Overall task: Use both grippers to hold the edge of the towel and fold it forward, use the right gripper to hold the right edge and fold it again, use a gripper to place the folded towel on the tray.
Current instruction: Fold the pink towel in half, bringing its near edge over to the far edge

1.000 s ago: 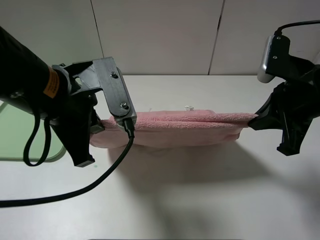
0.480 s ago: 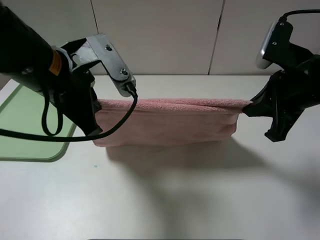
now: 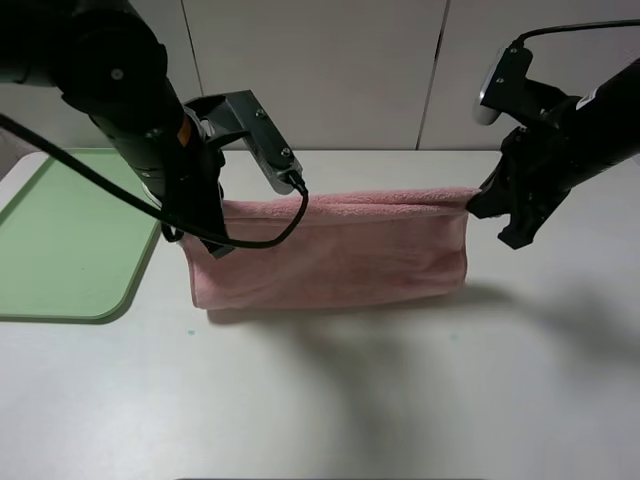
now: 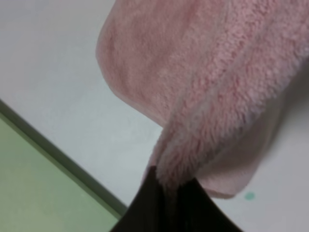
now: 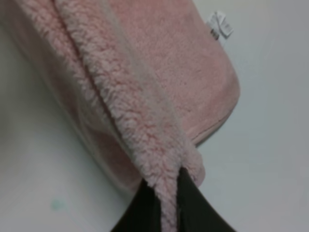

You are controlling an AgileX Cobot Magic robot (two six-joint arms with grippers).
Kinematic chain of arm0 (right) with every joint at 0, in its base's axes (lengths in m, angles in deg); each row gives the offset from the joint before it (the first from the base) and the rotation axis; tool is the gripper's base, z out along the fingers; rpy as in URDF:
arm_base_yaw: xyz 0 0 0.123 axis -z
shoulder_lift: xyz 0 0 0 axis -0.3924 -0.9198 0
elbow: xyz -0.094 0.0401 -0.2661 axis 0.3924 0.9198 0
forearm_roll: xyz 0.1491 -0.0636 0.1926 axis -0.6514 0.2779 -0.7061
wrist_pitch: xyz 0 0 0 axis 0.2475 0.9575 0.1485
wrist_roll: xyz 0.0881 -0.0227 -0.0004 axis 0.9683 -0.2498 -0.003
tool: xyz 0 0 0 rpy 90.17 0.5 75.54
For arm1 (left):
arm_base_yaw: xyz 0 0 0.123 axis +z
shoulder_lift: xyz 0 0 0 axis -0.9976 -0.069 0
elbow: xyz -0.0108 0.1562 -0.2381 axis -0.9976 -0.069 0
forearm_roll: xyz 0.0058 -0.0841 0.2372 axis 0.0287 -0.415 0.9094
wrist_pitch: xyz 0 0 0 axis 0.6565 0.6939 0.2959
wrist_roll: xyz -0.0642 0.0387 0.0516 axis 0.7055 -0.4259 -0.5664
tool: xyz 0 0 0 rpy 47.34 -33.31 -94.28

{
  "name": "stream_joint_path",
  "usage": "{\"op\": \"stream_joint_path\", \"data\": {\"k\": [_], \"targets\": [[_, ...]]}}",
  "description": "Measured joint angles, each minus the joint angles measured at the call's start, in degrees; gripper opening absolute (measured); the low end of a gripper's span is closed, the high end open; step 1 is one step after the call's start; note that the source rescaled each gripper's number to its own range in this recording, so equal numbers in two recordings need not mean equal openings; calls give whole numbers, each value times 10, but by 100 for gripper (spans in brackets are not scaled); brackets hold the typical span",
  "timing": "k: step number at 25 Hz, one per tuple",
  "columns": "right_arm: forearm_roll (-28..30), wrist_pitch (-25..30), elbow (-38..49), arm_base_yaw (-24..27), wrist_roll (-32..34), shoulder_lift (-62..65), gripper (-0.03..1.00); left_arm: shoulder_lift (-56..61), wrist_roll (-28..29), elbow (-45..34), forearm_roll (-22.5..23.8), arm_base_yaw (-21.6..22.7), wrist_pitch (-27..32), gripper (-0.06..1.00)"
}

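Fingers of the left gripper (image 3: 213, 212) are pinched shut on one upper corner of the towel (image 3: 340, 250), and those of the right gripper (image 3: 477, 201) are shut on the other upper corner. The pink towel hangs doubled and stretched between the two pairs of fingers. Its lower edge is down at the table (image 3: 350, 400), but I cannot tell whether it rests there. The left fingertips are mostly hidden by the arm's black bulk, and a cable (image 3: 265, 235) loops across the towel just beside them. The tray (image 3: 60, 240) lies outward of the left fingers, away from the towel, and is cut off by the frame. This view counts two grippers, one towel and one tray.

In the left wrist view, two black fingers (image 4: 145, 208) stand closed with the towel's fluffy edge squeezed between them. Only their tips show, and the picture is blurred. The tray's rim passes close beside them. A small green speck (image 4: 248, 195) marks the table near the fingers.

In the right wrist view, two black fingers (image 5: 195, 210) clamp the thick folded hem. Only this view shows the white labels (image 5: 219, 24), which sit at the towel's edge far from the fingers.
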Motion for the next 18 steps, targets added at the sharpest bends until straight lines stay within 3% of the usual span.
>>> {"op": "stream_joint_path", "data": {"k": [12,18], "targets": [[-6,-73,-15,-1,0,-111,0,-71,-28,25,-16,63,-60,0],[-9,-101,-21,-1,0,-136,0,-113,-44,28,-21,75,-83,0]]}}
